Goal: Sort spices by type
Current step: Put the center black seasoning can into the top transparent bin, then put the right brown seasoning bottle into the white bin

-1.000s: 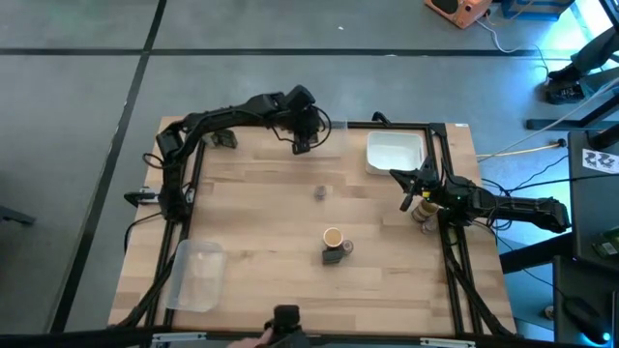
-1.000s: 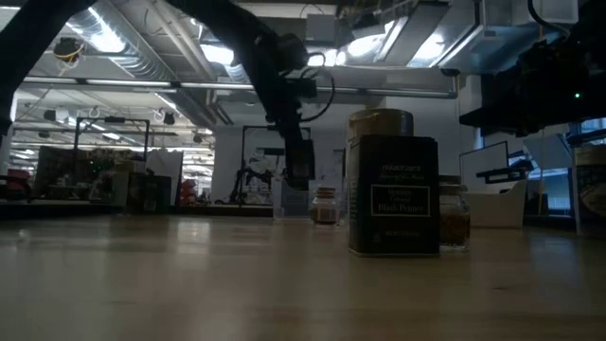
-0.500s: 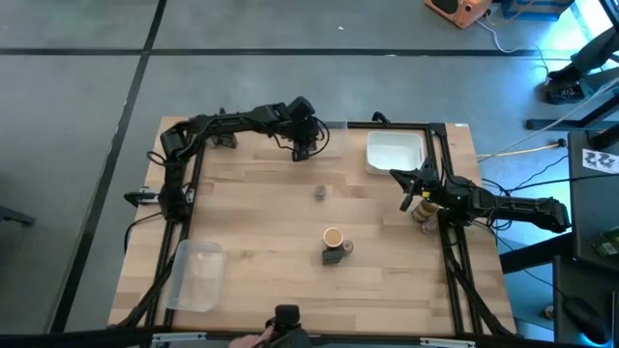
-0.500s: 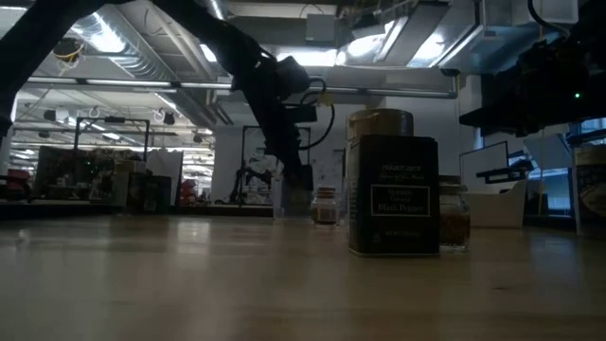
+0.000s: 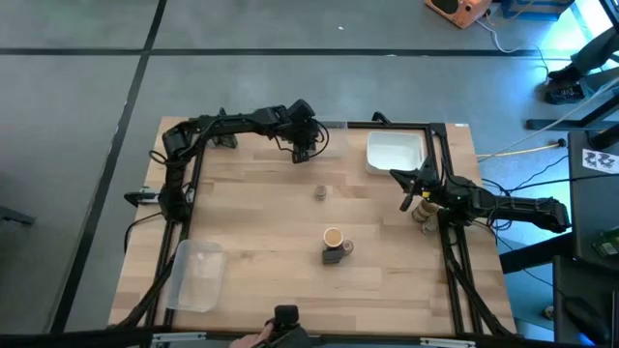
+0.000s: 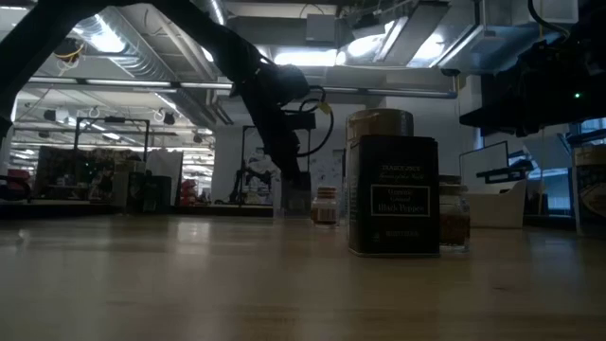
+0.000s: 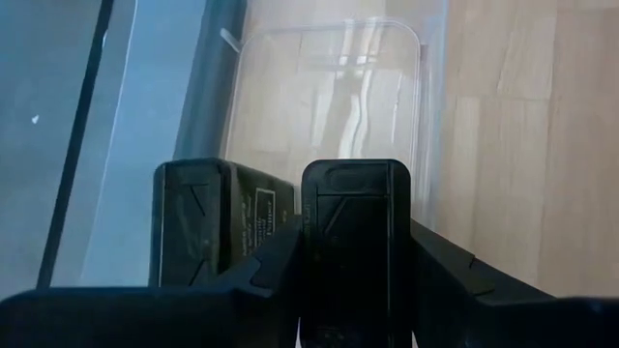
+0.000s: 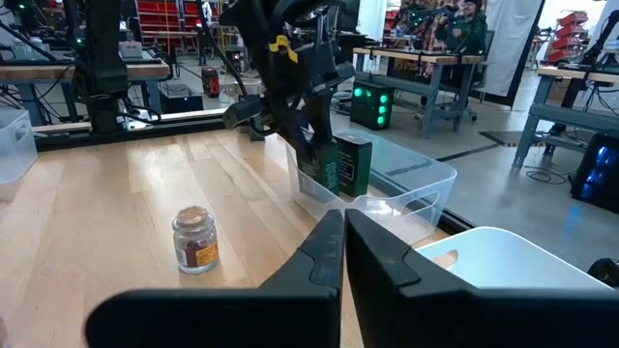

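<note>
The left gripper is clamped on a dark boxy jar, holding it upright, long axis vertical, low inside the clear tray at the tabletop's far edge. This looks like the placing step; next comes setting it down and letting go, though from here I can't tell if the base touches. The right gripper, fingers closed on nothing, waits near the white tray. Another dark jar stands mid-table.
</note>
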Available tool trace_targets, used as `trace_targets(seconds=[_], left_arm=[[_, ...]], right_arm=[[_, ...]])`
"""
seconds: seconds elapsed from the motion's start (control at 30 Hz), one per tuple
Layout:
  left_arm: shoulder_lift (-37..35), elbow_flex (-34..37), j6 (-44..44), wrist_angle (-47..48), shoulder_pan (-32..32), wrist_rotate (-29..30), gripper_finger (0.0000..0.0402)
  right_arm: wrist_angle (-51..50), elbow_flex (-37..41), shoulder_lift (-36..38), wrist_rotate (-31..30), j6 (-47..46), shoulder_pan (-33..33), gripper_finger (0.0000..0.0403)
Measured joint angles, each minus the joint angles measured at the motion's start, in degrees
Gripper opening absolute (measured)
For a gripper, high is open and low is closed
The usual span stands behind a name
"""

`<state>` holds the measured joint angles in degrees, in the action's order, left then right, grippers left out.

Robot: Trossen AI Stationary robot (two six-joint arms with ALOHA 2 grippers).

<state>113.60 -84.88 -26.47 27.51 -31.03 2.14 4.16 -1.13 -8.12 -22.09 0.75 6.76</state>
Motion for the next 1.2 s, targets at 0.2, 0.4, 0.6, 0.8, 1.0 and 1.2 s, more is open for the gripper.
trace_targets(seconds=[0.2, 0.4, 0.6, 0.8, 1.0, 1.2], left_arm=[[0.0, 0.0, 0.54, 0.02, -0.11, 0.01, 0.0173], [0.0, 0.0, 0.51, 0.04, -0.07, 0.01, 0.0206], [-2.89, 0.0, -0.77, 0.65, 0.52, 0.23, 0.0211], [-10.5, 0.0, 0.57, 0.63, 3.38, 0.2, 0.0205], [-17.46, -0.09, 5.4, 1.7, 9.27, -0.05, 0.0203], [-19.61, 2.73, 10.6, 2.87, 15.48, -0.74, 0.0199]], right_arm=[[0.0, 0.0, 0.0, 0.0, 0.0, 0.0, 0.0017], [-0.02, 0.0, 0.02, 0.0, 0.0, 0.0, 0.0017], [-0.02, 0.0, 0.02, 0.02, -0.01, 0.0, 0.0017], [0.07, 0.0, 0.0, -0.34, 0.33, 0.0, 0.0017], [0.24, 0.03, 0.0, -0.44, 2.97, 0.0, 0.0017], [0.31, 0.04, 0.0, -0.42, 2.62, 0.0, 0.0017]])
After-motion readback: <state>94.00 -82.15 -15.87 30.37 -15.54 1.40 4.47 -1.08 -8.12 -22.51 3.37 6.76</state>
